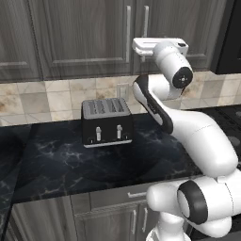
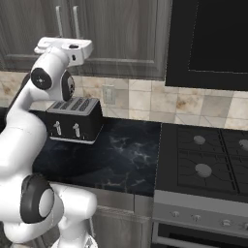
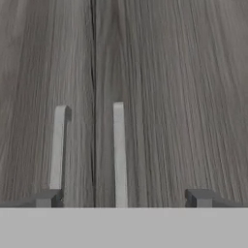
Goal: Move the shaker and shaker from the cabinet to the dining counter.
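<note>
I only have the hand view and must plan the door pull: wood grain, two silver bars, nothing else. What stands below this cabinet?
Observer: A black toaster sits on the marble worktop right beneath the cabinet.
Operator: Are the doors open at all?
Observer: No, both are closed; the handles flank the centre seam.
Operator: Anything to the right of the worktop?
Observer: A stove with burners, under a dark hood.
Operator: Is the gripper on a handle?
Observer: No, the gripper is open, facing the handles.

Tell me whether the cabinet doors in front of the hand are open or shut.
Shut. In the hand view both cabinet doors lie flush, one thin seam between them, handles side by side; nothing inside shows.
</note>
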